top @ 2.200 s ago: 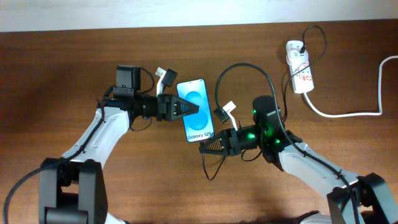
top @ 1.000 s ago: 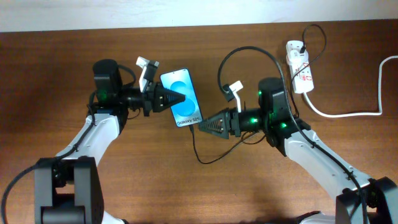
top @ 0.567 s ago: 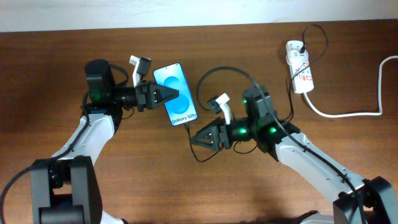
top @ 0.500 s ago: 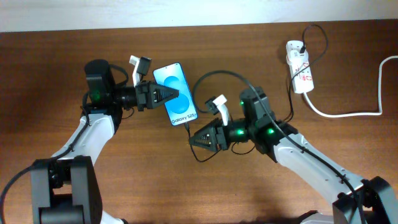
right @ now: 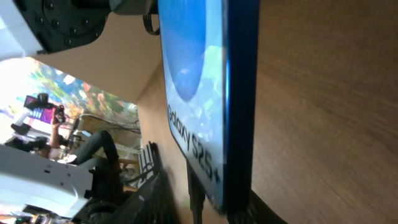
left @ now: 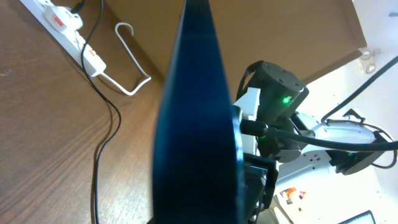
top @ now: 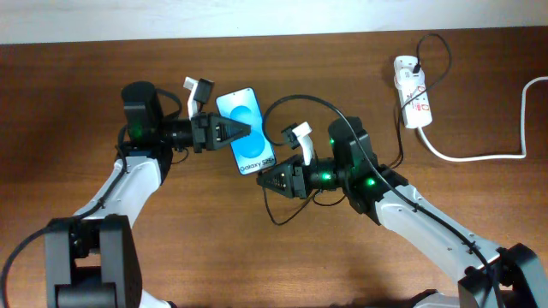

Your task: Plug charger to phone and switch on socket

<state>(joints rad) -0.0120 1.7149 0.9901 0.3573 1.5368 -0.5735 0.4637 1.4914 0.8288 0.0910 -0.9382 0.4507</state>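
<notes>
The left gripper [top: 243, 129] clamps the phone [top: 258, 153] by its long edge. The right gripper [top: 262, 180] crowds the lower short edge, grip unclear. The socket [top: 412, 92] lies well apart.

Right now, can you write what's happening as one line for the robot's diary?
left tool: shut on phone | right tool: at phone's text end | charger: tip there, seating unclear | socket: untouched
</notes>
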